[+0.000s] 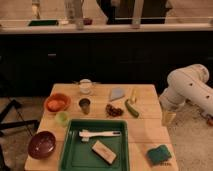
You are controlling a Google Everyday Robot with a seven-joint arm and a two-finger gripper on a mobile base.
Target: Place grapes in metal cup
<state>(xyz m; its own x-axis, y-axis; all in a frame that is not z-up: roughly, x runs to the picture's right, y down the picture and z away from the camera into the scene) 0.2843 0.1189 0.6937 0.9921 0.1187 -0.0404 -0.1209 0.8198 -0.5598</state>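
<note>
The white arm (189, 89) is hanging out past the right side of the wooden surface (150, 131), and its tool (168, 118) is pointing down just beside the right edge, well apart from everything lying on top. Whether that tool is apart or together, I cannot tell from here.

Over to the grapes (115, 110): they are lying on the bare wood near the middle, just behind the far rim of the tray (67, 150). The metal cup (85, 105) is standing upright to their left, near them but not touching, its mouth facing up, and the grapes are sitting outside it.

A cucumber (131, 108) is lying tilted just to the right of the grapes, between them and the tool. Behind the grapes a pale grey wedge (117, 93) is resting, with a small yellow piece (133, 95) just beside it on the right. A white mug (86, 86) is standing at the far edge, behind the metal cup.

On the left, an orange bowl (57, 103) is sitting beside the metal cup, a green cup (62, 118) is standing just in front of that bowl, and a dark red bowl (41, 144) is sitting at the near left corner.

The tray is taking up the near middle, and 2 things are lying in it: a white utensil (100, 134) across the far part and a tan block (104, 151) nearer the front. A teal sponge (159, 154) is resting at the near right corner, to the right of the tray
</note>
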